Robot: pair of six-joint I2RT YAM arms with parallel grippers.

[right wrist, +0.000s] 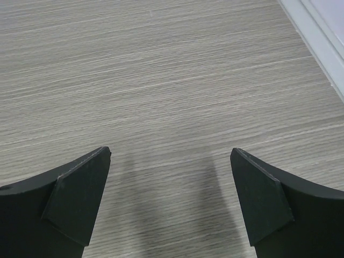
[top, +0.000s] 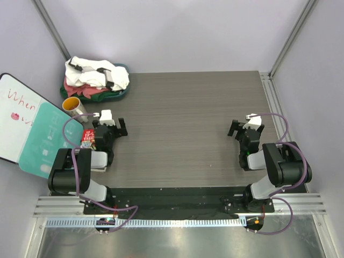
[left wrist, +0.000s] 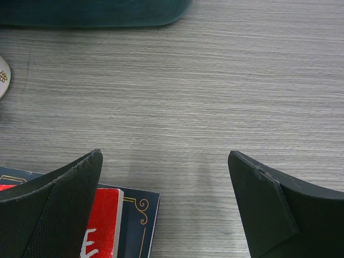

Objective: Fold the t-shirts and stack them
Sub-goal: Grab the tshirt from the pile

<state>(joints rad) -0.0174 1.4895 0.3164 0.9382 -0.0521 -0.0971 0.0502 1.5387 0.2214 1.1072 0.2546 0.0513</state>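
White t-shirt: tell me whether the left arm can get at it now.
Probably yes. The white t-shirt lies uncovered atop the pile, with only bare table between it and the open left gripper; the yellow cup stands aside.

Three t-shirts (top: pixel 95 76), one basin (top: pixel 123 69), one cup (top: pixel 71 104), one whiteboard (top: pixel 13 115), one teal board (top: pixel 45 141), one book (top: pixel 87 139), two arms (top: pixel 75 174).

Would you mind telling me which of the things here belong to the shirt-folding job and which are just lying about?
For the job: white t-shirt, salmon-pink t-shirt, dark green t-shirt.

Just lying about: teal basin, yellow cup, whiteboard, teal board, red-and-navy book.
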